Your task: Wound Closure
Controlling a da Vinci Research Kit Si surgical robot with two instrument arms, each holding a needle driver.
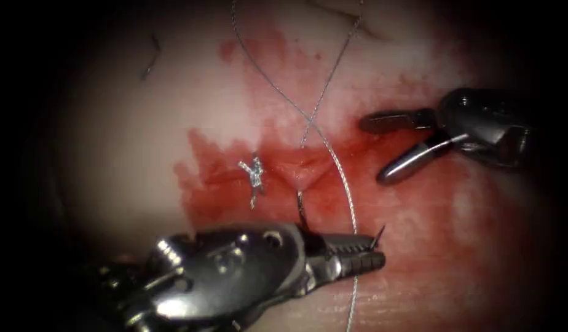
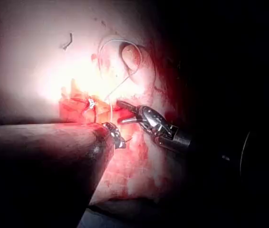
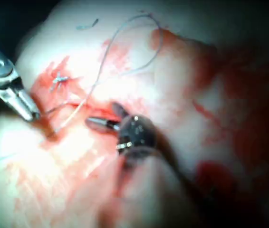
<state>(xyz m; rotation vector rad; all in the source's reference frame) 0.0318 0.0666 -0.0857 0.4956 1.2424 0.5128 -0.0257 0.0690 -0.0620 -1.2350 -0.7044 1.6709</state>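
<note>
The left end effector sits at the lower centre of the endoscope view, its jaws closed on the needle. A short dark tip of the needle shows above the jaws and another dark part between the cut and the jaws, so where along its curve it is held seems near one end, though that is hard to confirm. The needle is out of the tissue. The right end effector at the right of the frame is open and holds nothing. The thread crosses itself above the cut and runs down past the left jaws. A finished knot lies left of the cut, amid red fluid.
</note>
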